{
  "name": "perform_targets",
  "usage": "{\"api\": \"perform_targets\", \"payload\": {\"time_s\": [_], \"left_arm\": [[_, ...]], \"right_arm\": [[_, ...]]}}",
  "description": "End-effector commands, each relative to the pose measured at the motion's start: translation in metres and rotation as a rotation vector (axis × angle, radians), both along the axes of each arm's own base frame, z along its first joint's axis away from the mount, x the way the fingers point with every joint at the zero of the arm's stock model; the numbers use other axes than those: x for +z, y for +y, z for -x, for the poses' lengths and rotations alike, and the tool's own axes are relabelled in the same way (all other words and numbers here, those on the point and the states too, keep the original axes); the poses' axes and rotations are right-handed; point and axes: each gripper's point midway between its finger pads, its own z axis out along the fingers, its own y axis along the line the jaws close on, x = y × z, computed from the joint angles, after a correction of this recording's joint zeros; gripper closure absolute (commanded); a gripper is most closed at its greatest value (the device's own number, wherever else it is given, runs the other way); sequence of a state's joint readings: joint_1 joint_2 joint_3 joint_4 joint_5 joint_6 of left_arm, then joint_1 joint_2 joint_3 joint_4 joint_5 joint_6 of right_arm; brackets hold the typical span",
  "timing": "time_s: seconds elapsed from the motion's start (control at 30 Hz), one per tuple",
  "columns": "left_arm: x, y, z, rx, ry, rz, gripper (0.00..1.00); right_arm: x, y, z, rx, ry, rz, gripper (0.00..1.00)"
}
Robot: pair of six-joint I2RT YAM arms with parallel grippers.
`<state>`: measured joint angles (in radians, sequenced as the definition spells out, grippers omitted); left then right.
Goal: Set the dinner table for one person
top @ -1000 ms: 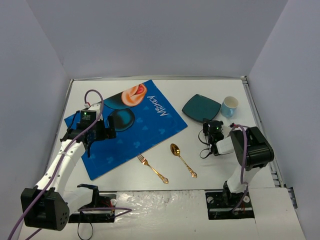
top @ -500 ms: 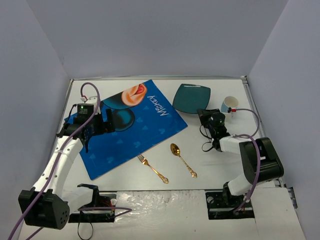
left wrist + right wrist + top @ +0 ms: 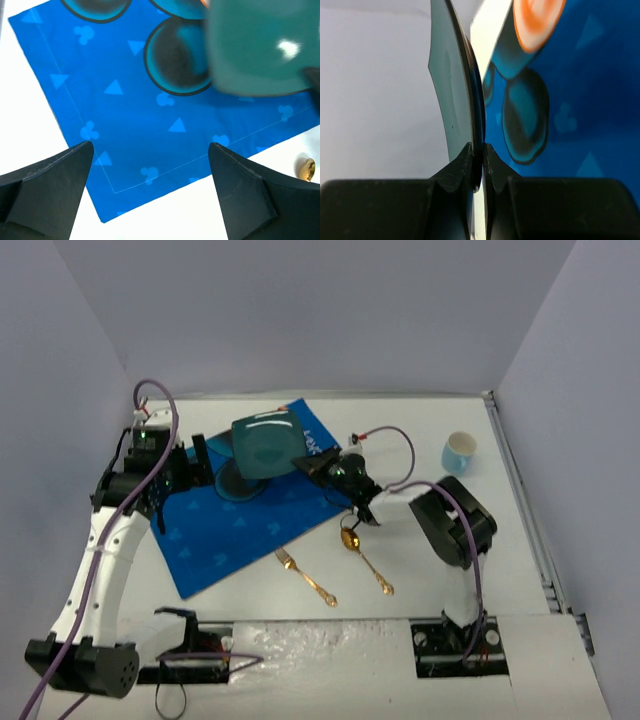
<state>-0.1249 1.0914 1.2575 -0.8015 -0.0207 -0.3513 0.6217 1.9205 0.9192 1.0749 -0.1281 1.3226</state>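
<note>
The dinner table [image 3: 420, 430] is the big white top that fills the floor of the booth, with the two arm bases bolted at its near edge. On its left half lies a blue placemat [image 3: 250, 530], skewed so that one corner points toward the arms. That much of the setting is down.

Over the mat's far part hangs a dark teal square plate [image 3: 266, 445], clear of the cloth and tilted. The right gripper [image 3: 477, 160] has it pinched by the rim, with both fingers pressed tight against the thin edge. I would say the plate is on its way to the mat and not yet set down. The left gripper [image 3: 150, 190] hovers above the mat's left side, spread wide with nothing between its fingers.

A gold fork [image 3: 305, 577] and a gold spoon [image 3: 365, 560] lie slantwise on bare table just off the mat's near edge, and neither is lined up as a place setting. A pale blue cup [image 3: 458, 453] stands well apart at the far right. So, as I judge it, the plate, the cutlery and the cup all remain to be placed.

As for writing, the mat has some white lettering near the plate's right edge, but the plate and gripper cover most of it and I cannot read it. The mat's print shows round-eared mouse-head shapes and small triangles. I see no other labels.
</note>
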Motion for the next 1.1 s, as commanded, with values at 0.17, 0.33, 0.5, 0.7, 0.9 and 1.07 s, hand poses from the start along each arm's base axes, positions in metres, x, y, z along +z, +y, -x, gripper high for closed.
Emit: {"api": "perform_targets", "payload": {"time_s": [0.17, 0.33, 0.5, 0.7, 0.9, 1.07], "left_arm": [[0.022, 0.013, 0.011, 0.035, -0.054, -0.043, 0.03], [0.015, 0.014, 0.015, 0.036, -0.045, -0.043, 0.03], [0.012, 0.013, 0.015, 0.033, -0.041, -0.041, 0.03], [0.009, 0.013, 0.015, 0.031, -0.035, -0.040, 0.03], [0.006, 0.012, 0.016, 0.028, -0.033, -0.038, 0.03], [0.006, 0.012, 0.015, 0.030, -0.035, -0.040, 0.03]], "right_arm": [[0.075, 0.079, 0.014, 0.220, -0.195, -0.217, 1.00], [0.057, 0.085, 0.013, 0.278, -0.179, -0.165, 1.00], [0.045, 0.085, 0.013, 0.285, -0.164, -0.172, 1.00], [0.038, 0.086, 0.010, 0.309, -0.154, -0.170, 1.00], [0.030, 0.088, 0.012, 0.336, -0.146, -0.145, 1.00], [0.020, 0.087, 0.013, 0.344, -0.131, -0.134, 1.00]]}}
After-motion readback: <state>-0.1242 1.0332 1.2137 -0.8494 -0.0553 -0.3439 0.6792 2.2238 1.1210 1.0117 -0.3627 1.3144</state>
